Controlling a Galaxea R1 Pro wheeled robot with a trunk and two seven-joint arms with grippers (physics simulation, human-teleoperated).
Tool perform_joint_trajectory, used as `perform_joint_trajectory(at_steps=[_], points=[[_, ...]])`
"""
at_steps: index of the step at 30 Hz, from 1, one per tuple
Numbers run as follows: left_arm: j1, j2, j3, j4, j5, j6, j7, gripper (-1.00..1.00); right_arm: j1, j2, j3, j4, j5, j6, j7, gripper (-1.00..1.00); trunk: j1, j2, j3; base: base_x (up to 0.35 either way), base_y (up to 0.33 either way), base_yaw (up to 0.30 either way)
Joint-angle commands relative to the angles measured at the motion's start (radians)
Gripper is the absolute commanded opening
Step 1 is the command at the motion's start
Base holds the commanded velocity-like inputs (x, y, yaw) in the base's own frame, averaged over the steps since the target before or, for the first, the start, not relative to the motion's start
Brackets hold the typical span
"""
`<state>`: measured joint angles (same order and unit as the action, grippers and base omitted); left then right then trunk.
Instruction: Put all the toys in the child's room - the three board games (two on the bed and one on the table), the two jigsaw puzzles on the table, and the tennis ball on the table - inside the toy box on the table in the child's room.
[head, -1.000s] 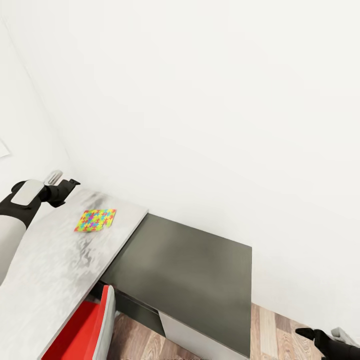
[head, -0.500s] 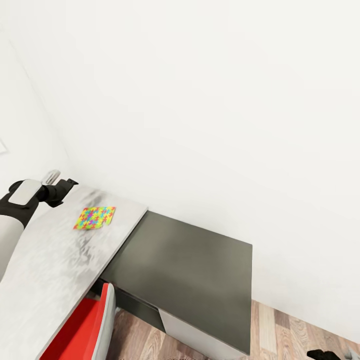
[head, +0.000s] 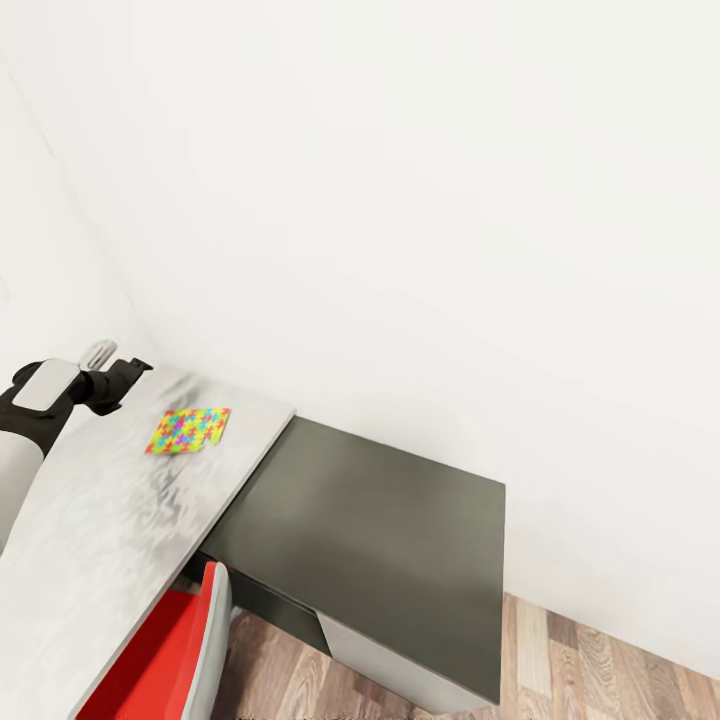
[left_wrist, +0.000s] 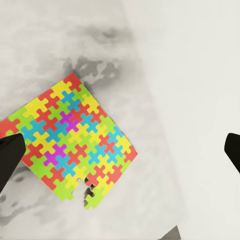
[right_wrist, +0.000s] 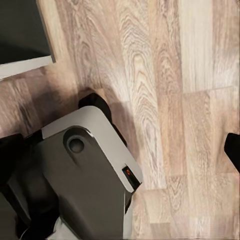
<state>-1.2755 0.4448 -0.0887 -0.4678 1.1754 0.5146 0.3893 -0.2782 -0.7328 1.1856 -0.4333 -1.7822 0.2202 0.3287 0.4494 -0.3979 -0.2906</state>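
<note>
I face a corner of a white-walled room with a wood-plank floor. My bench has a pale grey mottled top and runs along the wall on my left side; butted against its far end is a lower cabinet with a dark top. A red chair is tucked at the near edge of the bench.

My left jaws hang over the far end of the bench near the wall, spread wide with nothing between them; in the left wrist view the 2 dark fingertips sit at opposite edges of the picture. They touch nothing.

1 jigsaw puzzle lies flat on the bench just beside my left jaws, slightly nearer to me and toward the cabinet. From the left wrist camera the puzzle sits below and between the fingertips, closer to 1 of them. It is roughly square, so it has no clear long axis, and it lies turned with a corner toward the wall. 1 edge has a small gap where pieces are missing.

My right jaws hang over bare floor planks beside my own grey base, and are wide apart, holding nothing.
</note>
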Motion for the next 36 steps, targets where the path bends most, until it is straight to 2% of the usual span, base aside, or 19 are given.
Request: perform_joint_trajectory(at_steps=[1, 3, 4, 6, 7, 9, 14, 22, 28, 36], points=[[-0.001, 0.002, -0.008, -0.002, 0.010, 0.000, 0.008, 1.00, -0.002, 0.000, 0.005, 0.000, -0.009, 0.002, 0.002, 1.00, 0.001, -0.002, -0.003, 0.000, 0.000, 0.000], [-0.001, 0.002, -0.008, -0.002, 0.002, 0.000, 0.009, 1.00, 0.017, 0.023, 0.006, 0.061, 0.008, -0.015, 0.012, 1.00, 0.001, -0.002, -0.006, 0.000, 0.000, 0.000], [-0.001, 0.002, -0.008, -0.002, 0.002, 0.000, 0.009, 1.00, 0.017, 0.023, 0.006, 0.061, 0.008, -0.015, 0.012, 1.00, 0.001, -0.002, -0.008, 0.000, 0.000, 0.000], [-0.001, 0.002, -0.008, -0.002, -0.011, 0.001, 0.009, 1.00, 0.040, 0.049, 0.006, 0.124, 0.020, -0.031, 0.027, 1.00, 0.001, -0.002, -0.011, 0.000, 0.000, 0.000], [-0.001, 0.002, -0.008, -0.002, -0.011, 0.001, 0.009, 1.00, 0.040, 0.049, 0.006, 0.124, 0.020, -0.031, 0.027, 1.00, 0.001, -0.002, -0.012, 0.000, 0.000, 0.000], [-0.002, 0.003, -0.007, -0.002, -0.026, 0.001, 0.009, 1.00, 0.064, 0.072, 0.006, 0.181, 0.028, -0.056, 0.051, 1.00, 0.001, -0.002, -0.015, 0.000, 0.000, 0.000], [-0.002, 0.003, -0.006, -0.002, -0.040, 0.001, 0.009, 1.00, 0.098, 0.093, 0.006, 0.242, 0.035, -0.108, 0.093, 1.00, 0.001, -0.002, -0.023, 0.000, 0.000, 0.000], [0.000, 0.002, -0.008, -0.002, -0.051, 0.000, 0.008, 1.00, 0.133, 0.110, 0.006, 0.288, 0.040, -0.171, 0.152, 1.00, 0.001, -0.002, -0.035, 0.000, 0.000, 0.000], [-0.001, -0.001, -0.009, -0.002, -0.056, 0.000, 0.008, 1.00, 0.142, 0.120, 0.007, 0.299, 0.047, -0.187, 0.167, 1.00, 0.001, -0.002, -0.044, 0.000, 0.000, 0.000], [-0.010, -0.006, -0.007, -0.002, -0.097, -0.001, 0.008, 1.00, 0.148, 0.132, 0.006, 0.307, 0.081, -0.201, 0.180, 1.00, 0.001, -0.002, -0.057, 0.000, 0.000, 0.000]])
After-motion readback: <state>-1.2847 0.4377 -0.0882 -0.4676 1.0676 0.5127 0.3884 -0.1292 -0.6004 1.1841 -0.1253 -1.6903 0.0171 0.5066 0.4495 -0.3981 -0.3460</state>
